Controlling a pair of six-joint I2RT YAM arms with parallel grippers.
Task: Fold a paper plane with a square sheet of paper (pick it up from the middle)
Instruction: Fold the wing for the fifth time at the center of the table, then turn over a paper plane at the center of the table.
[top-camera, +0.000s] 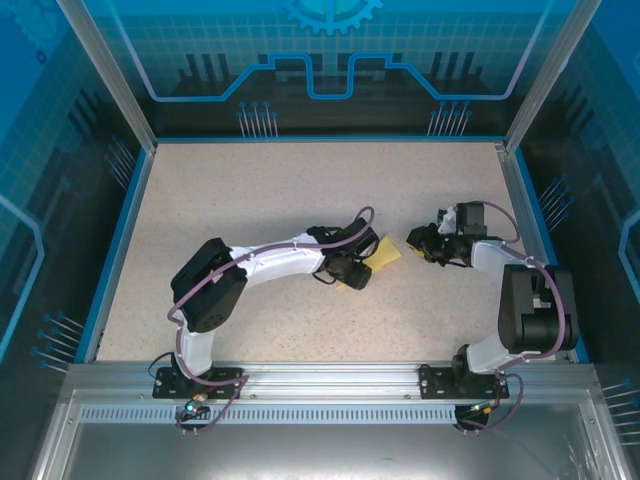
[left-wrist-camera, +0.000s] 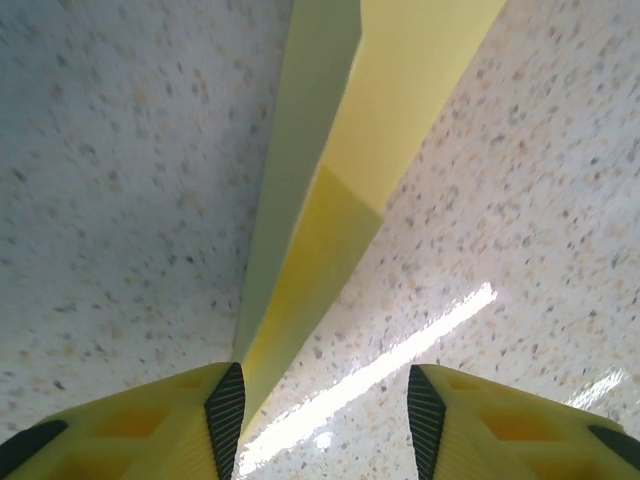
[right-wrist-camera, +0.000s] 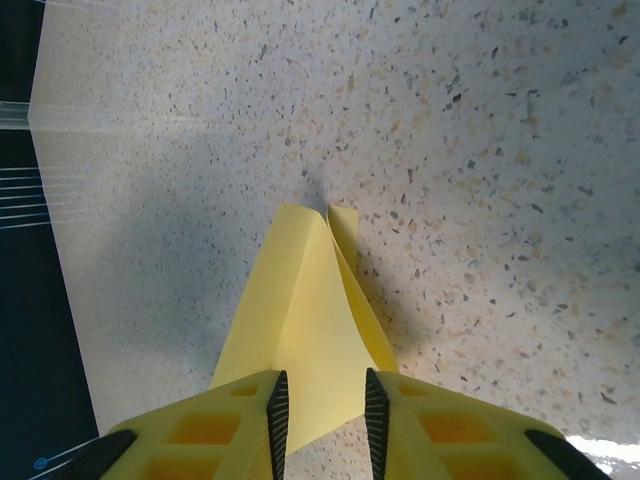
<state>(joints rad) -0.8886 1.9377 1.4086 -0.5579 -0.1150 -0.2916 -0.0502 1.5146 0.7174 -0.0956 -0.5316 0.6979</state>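
The pale-yellow paper (top-camera: 386, 252) lies on the speckled table between the two arms, folded into a narrow pointed paper plane with a lengthwise crease. My left gripper (top-camera: 366, 266) reaches it from the left. In the left wrist view the paper plane (left-wrist-camera: 330, 200) runs away from the left pad, its near tip beside that pad, and the left gripper (left-wrist-camera: 322, 420) is open with bare table between the jaws. In the right wrist view the paper plane (right-wrist-camera: 300, 310) lies on the table beyond the jaws of the right gripper (right-wrist-camera: 322, 415), which stand part open.
The speckled table (top-camera: 250, 200) has a blue raised rim (top-camera: 118, 240) on its left, back and right sides. A metal rail (top-camera: 320, 380) with the arm bases runs along the near edge. Both arms meet near the table's middle right.
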